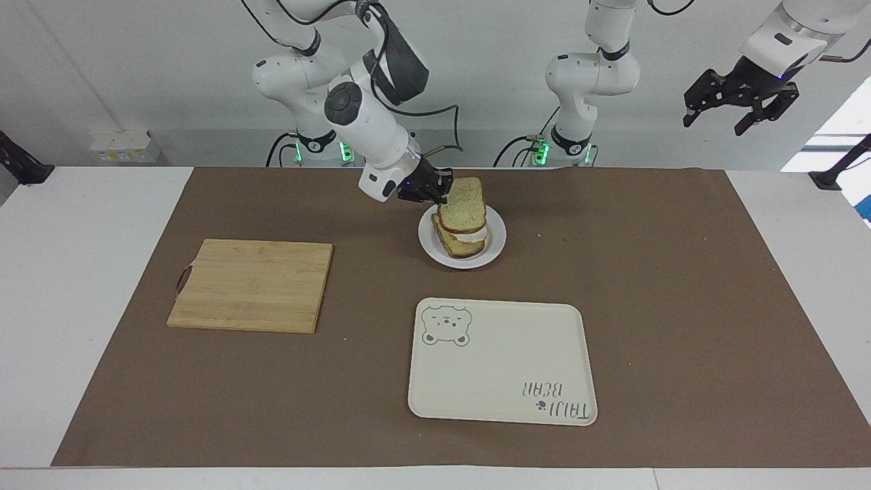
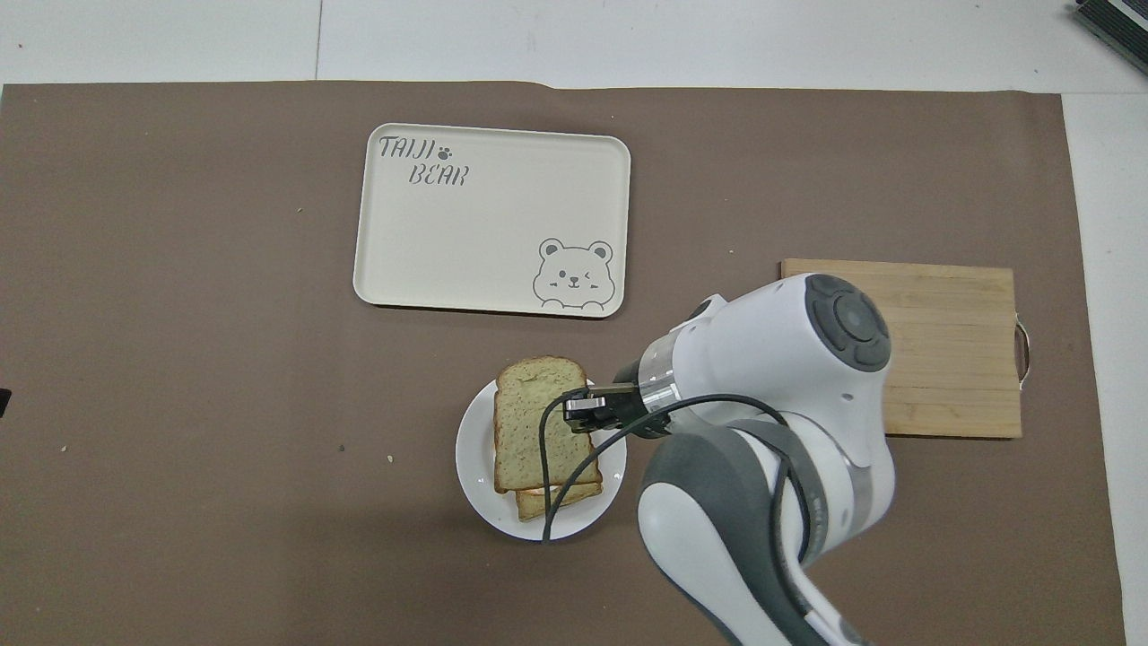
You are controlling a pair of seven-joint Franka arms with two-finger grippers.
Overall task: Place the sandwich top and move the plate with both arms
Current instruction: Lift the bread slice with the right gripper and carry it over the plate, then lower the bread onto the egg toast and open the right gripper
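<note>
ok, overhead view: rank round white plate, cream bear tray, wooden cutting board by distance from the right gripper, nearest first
1. Round white plate: directly under the right gripper, which holds the plain bread slice over it.
2. Cream bear tray: farther from the robots than the plate.
3. Wooden cutting board: toward the right arm's end.
</note>
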